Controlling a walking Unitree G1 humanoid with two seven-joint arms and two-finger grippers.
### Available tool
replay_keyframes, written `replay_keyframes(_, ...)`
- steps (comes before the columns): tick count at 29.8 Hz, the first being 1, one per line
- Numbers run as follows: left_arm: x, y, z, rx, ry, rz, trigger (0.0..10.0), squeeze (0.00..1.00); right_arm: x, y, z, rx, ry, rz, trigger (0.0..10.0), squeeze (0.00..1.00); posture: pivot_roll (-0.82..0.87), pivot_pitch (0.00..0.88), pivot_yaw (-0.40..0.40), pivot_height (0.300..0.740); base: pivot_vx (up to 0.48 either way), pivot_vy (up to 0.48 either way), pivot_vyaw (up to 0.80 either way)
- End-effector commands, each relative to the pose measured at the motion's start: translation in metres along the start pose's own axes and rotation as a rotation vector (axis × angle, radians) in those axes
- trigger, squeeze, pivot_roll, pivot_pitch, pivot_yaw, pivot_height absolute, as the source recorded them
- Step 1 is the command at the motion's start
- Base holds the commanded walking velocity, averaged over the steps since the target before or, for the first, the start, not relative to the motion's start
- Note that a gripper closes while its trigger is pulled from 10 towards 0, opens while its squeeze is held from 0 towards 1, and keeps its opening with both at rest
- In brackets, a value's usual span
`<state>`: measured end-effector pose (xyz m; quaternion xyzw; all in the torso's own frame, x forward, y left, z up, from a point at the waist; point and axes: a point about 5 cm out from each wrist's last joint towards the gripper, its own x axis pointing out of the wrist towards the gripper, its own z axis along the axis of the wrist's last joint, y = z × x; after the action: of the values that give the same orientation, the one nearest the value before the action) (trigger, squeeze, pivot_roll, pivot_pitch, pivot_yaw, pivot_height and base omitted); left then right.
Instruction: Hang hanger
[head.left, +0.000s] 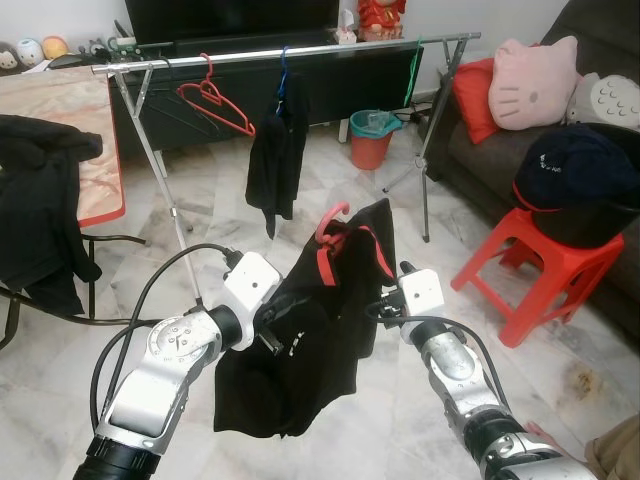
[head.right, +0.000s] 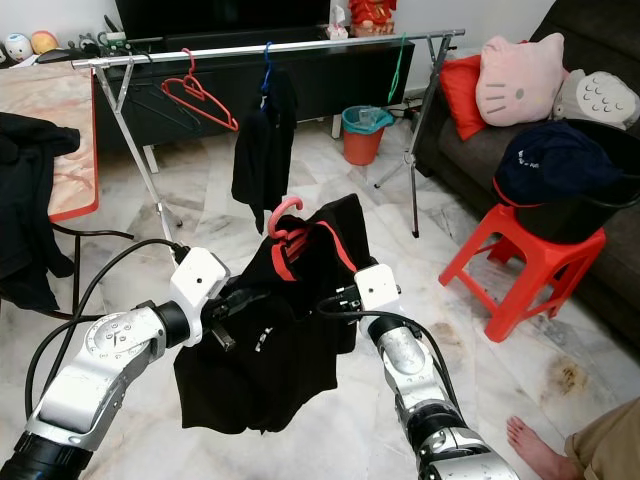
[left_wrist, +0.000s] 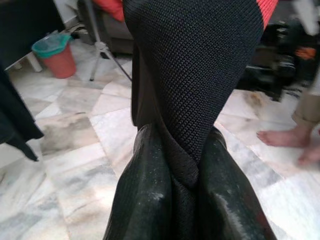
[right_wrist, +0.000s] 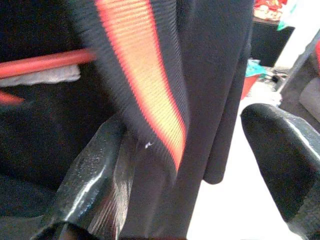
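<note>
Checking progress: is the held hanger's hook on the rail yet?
No, the red hanger with the black shirt is held well short of the rail, in the left gripper.

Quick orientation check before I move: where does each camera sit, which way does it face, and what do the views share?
Left eye view: on the head, facing forward and down at the clothes rail; the left silver arm holds up a black garment on a red hanger.
Right eye view: same head, same scene, a person's bare foot at the corner.
Left wrist view: along the left gripper, shut on the black garment.
Right wrist view: along the right gripper, fingers apart around fabric.
All four share the garment.
</note>
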<state>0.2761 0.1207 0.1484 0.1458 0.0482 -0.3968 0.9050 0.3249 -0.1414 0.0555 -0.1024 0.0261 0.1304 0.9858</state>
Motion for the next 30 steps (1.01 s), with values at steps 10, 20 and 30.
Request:
replay_keyframes(10,-0.004,-0.019,0.021,0.025,-0.055,-0.148,10.0,0.00,0.004,-0.001,0.003,-0.029,0.006,-0.009,10.0,0.00,0.10,0.000,-0.047,0.740,0.000,0.000,0.00)
replay_keyframes(20,-0.010,-0.020,0.024,0.023,-0.047,-0.191,10.0,0.00,0.002,-0.007,-0.001,-0.075,0.030,-0.051,10.0,0.00,0.09,0.000,-0.045,0.740,0.000,0.000,0.00)
replay_keyframes(30,-0.024,-0.016,0.013,0.025,0.007,-0.196,10.0,0.00,0.003,-0.018,0.001,-0.119,0.041,-0.136,0.0,0.00,0.10,0.000,-0.049,0.740,0.000,0.000,0.00)
